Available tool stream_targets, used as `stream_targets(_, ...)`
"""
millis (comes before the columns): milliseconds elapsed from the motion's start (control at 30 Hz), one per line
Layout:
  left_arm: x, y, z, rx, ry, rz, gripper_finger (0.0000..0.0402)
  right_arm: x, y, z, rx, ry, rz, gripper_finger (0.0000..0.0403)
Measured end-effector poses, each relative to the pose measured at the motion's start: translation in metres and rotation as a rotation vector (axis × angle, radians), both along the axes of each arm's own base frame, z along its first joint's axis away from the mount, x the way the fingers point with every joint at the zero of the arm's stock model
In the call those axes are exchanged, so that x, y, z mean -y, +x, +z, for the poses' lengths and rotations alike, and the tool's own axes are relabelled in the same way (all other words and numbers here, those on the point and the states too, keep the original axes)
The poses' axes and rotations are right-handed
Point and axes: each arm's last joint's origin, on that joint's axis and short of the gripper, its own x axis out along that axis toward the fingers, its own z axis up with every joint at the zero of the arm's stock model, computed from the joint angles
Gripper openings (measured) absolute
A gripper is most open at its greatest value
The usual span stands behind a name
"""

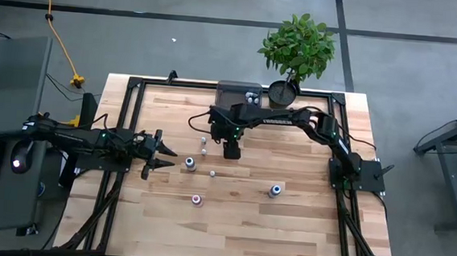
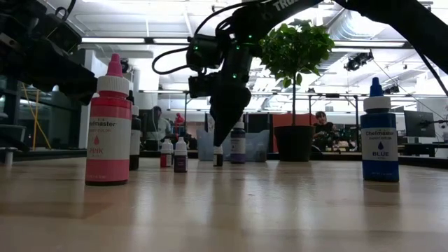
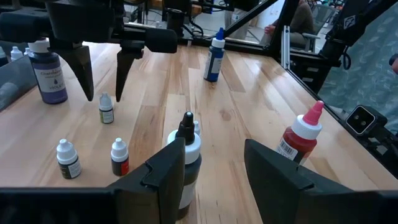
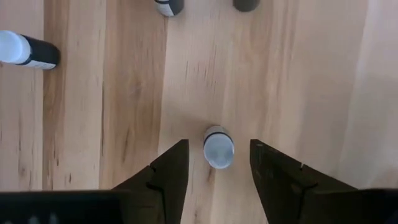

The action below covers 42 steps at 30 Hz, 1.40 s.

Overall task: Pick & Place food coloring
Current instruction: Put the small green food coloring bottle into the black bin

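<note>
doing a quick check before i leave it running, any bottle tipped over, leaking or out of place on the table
Nothing stands out. The pink bottle, the blue bottle and the small bottles all stand upright and capped, with no spill on the table. The right tool is open, straddling one small bottle; the left tool waits open at the table's left.
</note>
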Motion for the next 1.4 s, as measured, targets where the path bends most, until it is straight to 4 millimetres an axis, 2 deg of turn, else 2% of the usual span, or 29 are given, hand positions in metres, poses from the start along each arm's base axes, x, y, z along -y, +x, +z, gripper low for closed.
stream_targets(267, 0.0, 0.0, 0.0, 0.0, 0.0, 0.0, 0.0163, -0.002, -0.003, -0.016, -0.006, 0.007, -0.005, 0.0152)
stream_targets(600, 0.0, 0.0, 0.0, 0.0, 0.0, 0.0, 0.0163, -0.001, -0.002, -0.016, 0.005, 0.005, -0.016, 0.0151)
stream_targets(1000, 0.0, 0.0, 0.0, 0.0, 0.0, 0.0, 0.0163, -0.001, -0.006, -0.005, 0.005, -0.021, -0.032, 0.014)
stream_targets(1400, 0.0, 0.0, 0.0, 0.0, 0.0, 0.0, 0.0163, -0.001, -0.006, -0.005, 0.004, -0.021, -0.034, 0.0133)
